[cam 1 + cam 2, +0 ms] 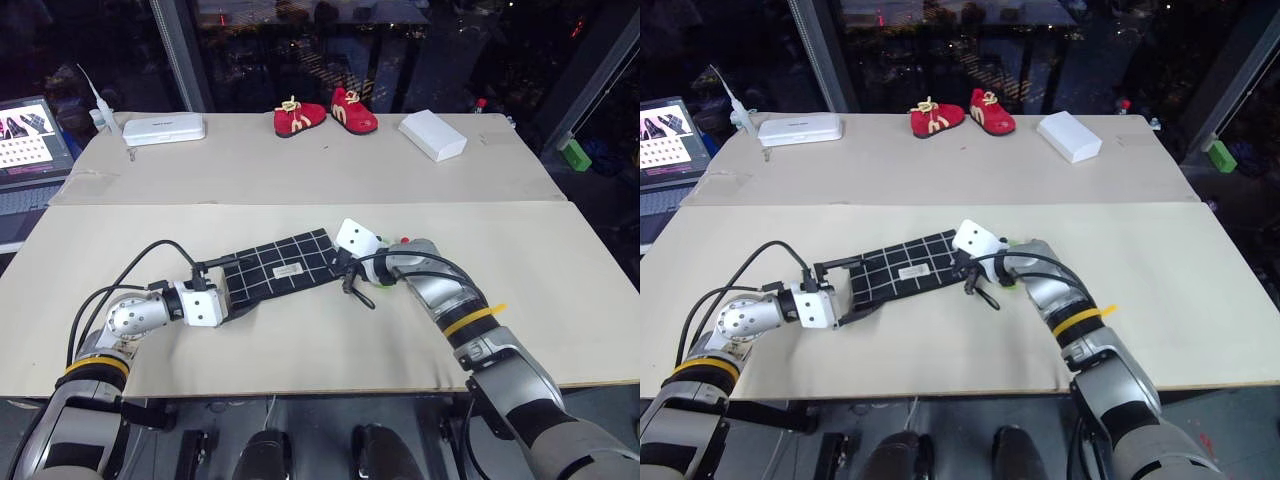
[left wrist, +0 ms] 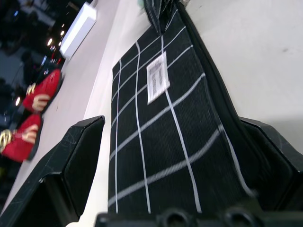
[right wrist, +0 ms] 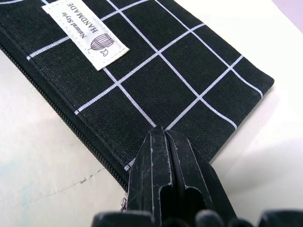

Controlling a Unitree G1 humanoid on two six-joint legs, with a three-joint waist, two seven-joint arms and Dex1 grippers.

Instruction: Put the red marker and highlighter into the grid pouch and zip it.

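On the far left I see a laptop [image 1: 28, 140] at the table's [image 1: 300, 340] edge, its screen lit. Beside it, on the back board, lies a white case [image 1: 164, 129].

My left gripper [image 1: 228, 290] sits at the left end of the pouch [image 1: 280, 265], its jaws spread wide. In the left wrist view one finger [image 2: 78, 156] stands off one long side of the pouch and the other finger is down along the opposite edge, so the black fabric lies between them; I cannot tell whether either pad presses on it.

The pouch lies flat on the front board, running at a slant from near left to far right, white label [image 3: 88, 35] facing up. In the right wrist view the zip along its near edge looks closed.

My right gripper [image 3: 163, 161] is at the pouch's right end, jaws pressed together, tips over the corner by the zip's end. Whether they pinch the pull I cannot tell. A black cord [image 1: 358, 290] trails on the table just under that wrist, and something green [image 1: 385, 284] with a red speck shows beside the wrist; I cannot make out what it is.

Behind, mid-table, sit two red shoes [image 1: 325, 117], and to their right a white box [image 1: 432, 135]
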